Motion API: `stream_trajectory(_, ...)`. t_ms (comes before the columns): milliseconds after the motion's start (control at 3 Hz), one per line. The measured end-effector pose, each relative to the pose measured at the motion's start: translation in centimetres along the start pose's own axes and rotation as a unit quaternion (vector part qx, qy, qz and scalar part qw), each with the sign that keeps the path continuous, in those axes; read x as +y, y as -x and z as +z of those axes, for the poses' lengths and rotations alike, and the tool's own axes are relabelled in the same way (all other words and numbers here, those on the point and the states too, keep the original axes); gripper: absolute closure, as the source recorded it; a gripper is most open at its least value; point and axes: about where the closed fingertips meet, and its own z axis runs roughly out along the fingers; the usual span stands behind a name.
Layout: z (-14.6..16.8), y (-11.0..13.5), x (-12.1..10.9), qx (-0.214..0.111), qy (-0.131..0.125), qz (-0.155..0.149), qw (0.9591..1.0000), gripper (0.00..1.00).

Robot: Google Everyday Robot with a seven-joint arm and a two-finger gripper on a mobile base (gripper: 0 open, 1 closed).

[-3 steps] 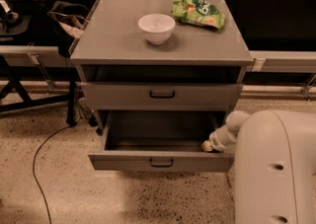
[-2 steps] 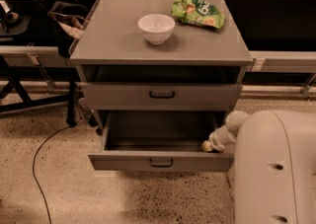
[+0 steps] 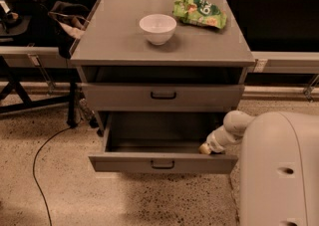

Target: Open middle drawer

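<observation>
The middle drawer (image 3: 162, 163) is a grey drawer with a small black loop handle. It stands pulled out from the grey cabinet (image 3: 119, 46), and its plain grey inside shows. My gripper (image 3: 205, 148) is at the end of my white arm. It sits low at the drawer's right inner side, just behind the front panel. The drawer above it (image 3: 163, 95) is closed, with a dark gap between it and the cabinet top.
A white bowl (image 3: 157, 28) and a green snack bag (image 3: 199, 11) lie on the cabinet top. My white body (image 3: 279, 170) fills the lower right. A black cable (image 3: 37, 165) runs over the speckled floor at left, near a dark stand and a bag (image 3: 65, 18).
</observation>
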Motion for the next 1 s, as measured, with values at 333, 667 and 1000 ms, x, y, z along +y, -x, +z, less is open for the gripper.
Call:
stream_trajectory(333,0.0,-0.8,0.6,0.013,0.018,-0.037,0.9991,1.00)
stream_trajectory(667,0.4,-2.1,0.7,0.024,0.042,-0.055,0.9973,1.00)
stream_trajectory(1000,0.4,-3.4,0.8,0.030,0.062,-0.070,0.9952,1.00)
